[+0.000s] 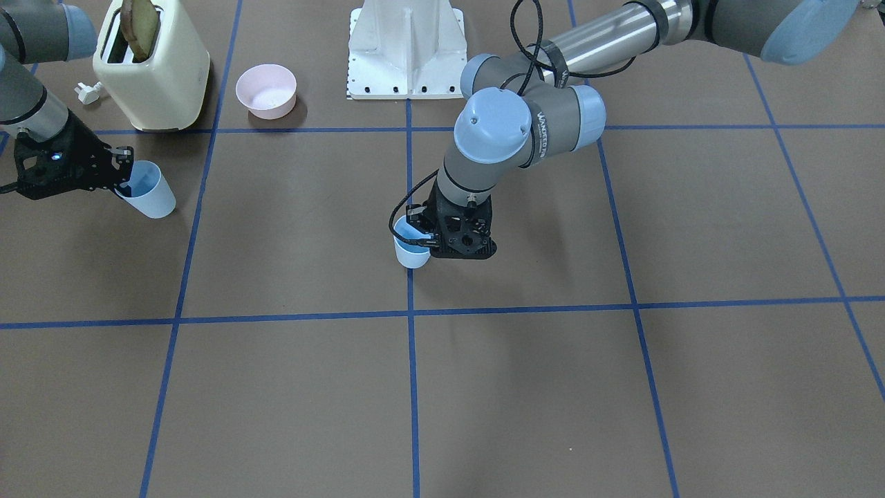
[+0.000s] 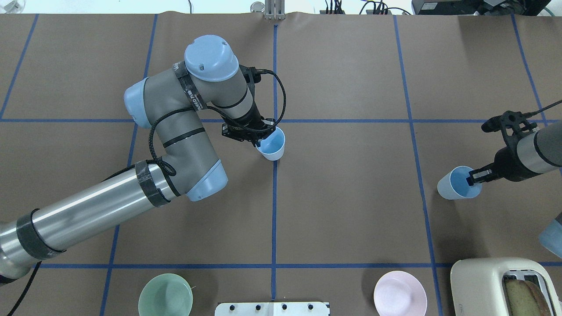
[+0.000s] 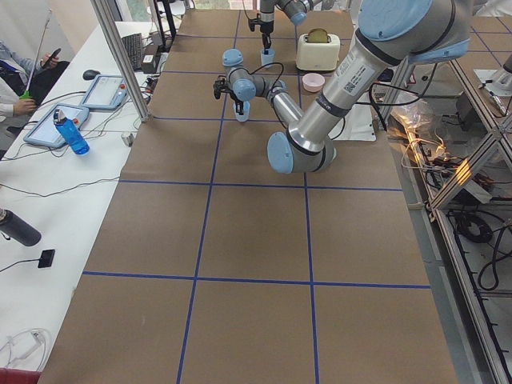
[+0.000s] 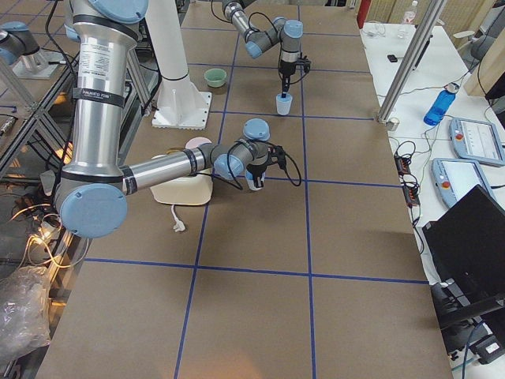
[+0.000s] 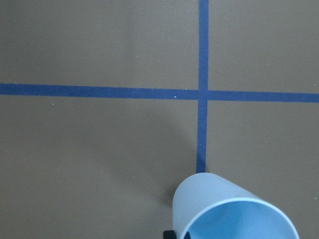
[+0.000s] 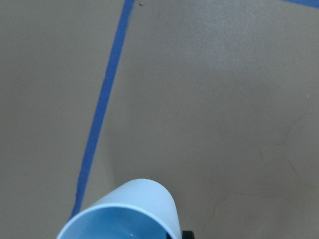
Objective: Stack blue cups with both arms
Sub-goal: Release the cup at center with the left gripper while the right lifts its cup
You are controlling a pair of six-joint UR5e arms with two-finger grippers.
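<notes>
On the left, the left gripper [image 2: 262, 139] pinches the rim of a small pale-blue tapered plastic cup [image 2: 274, 150] on the centre line, one finger inside and mouth up. Well apart to the right, the right gripper [image 2: 475, 177] is clamped the same way on the second pale-blue plastic cup [image 2: 450, 189], which is leaning. The fingertips are mostly hidden, and I can't tell whether either base is touching the brown table [image 2: 351, 210].

Sky-blue cups [image 2: 273, 148], blue-gridded brown table [image 2: 351, 197]

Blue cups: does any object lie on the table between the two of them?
Nothing stands there. In the overhead view, only bare table, crossed by one blue tape line, separates the central cup from the other cup.
</notes>
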